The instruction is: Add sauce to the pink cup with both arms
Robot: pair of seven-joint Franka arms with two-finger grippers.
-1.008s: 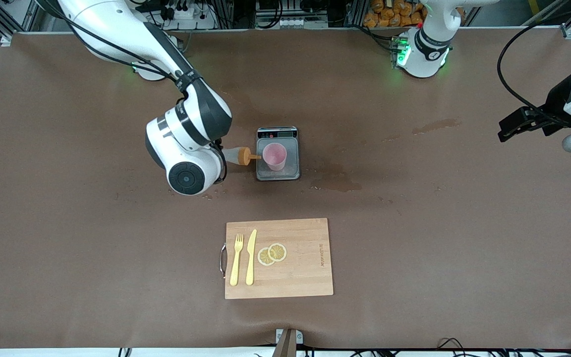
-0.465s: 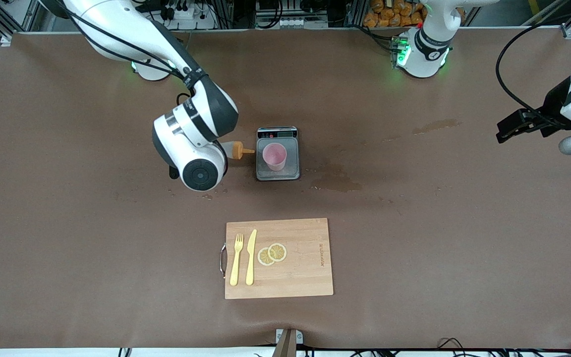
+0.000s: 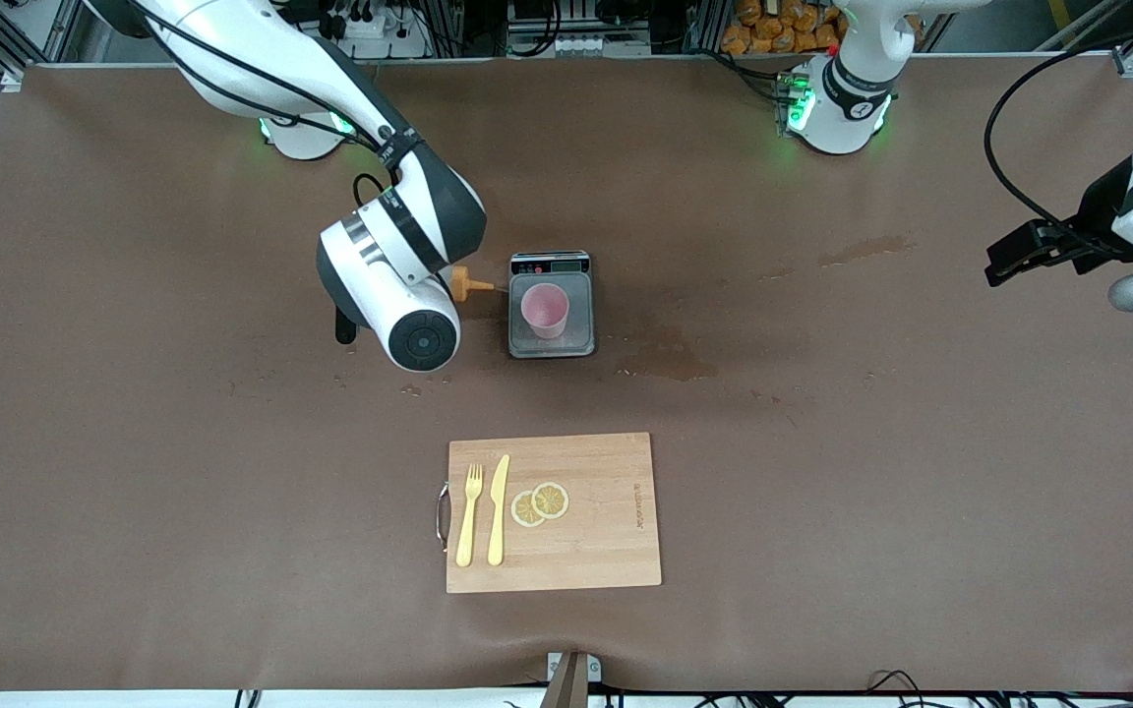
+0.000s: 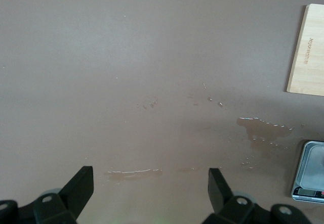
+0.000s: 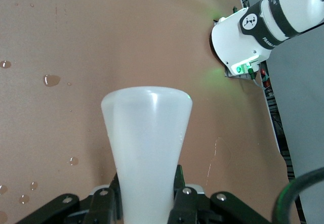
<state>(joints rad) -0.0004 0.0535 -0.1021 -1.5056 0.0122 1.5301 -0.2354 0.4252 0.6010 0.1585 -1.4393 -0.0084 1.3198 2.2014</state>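
Front view: right hand (image 5: 147, 204) clamps the sauce (image 3: 463, 286) sideways beside the pink cup (image 3: 545, 309); left hand (image 4: 149, 193) waits, spread wide and empty; "FRANKA" shows on the right arm's base (image 5: 253, 32).

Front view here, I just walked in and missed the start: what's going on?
The right gripper is shut on the sauce bottle, held sideways above the table with its orange nozzle pointing at the pink cup, short of the rim. The cup stands on a small scale. The left gripper waits open at its end of the table.
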